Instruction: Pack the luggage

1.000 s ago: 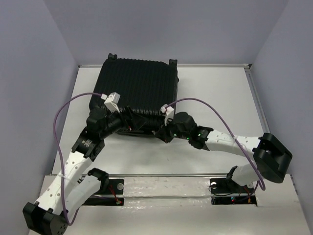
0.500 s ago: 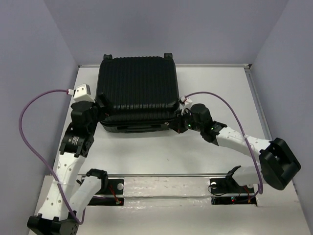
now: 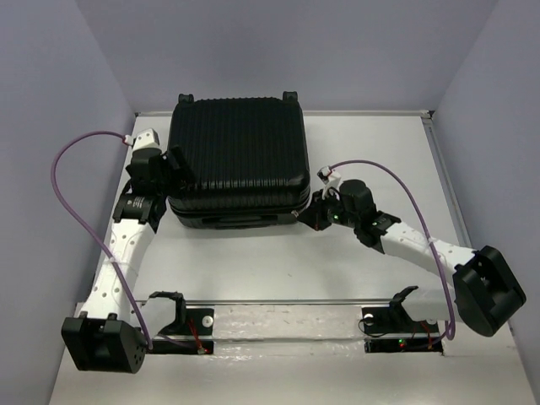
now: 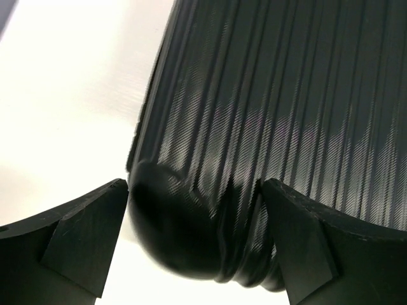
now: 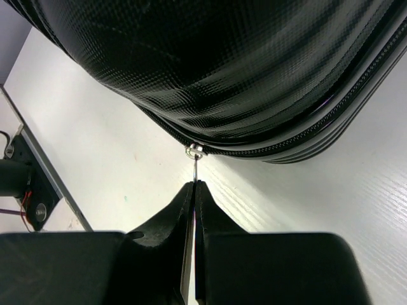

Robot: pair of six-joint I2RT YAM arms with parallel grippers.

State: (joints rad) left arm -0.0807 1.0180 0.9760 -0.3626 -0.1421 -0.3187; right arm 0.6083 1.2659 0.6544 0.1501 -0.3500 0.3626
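Luggage (image 3: 238, 156) lies flat and shut toward the far left of the surface (image 3: 380, 160), its wheels at the far edge. Our right fingers (image 5: 159, 254) are pressed together, pinching the zipper pull (image 5: 194, 152) at the near right corner. Our left fingers (image 4: 76, 235) stand spread, straddling a rounded corner on the left side; we cannot tell whether they touch it. We judge two risks: the thin pull could slip from the pinch if we tug off the zipper's line, and the case could slide on the smooth white surface, being only bracketed. Plain pale lilac walls (image 3: 278, 51) enclose three sides.
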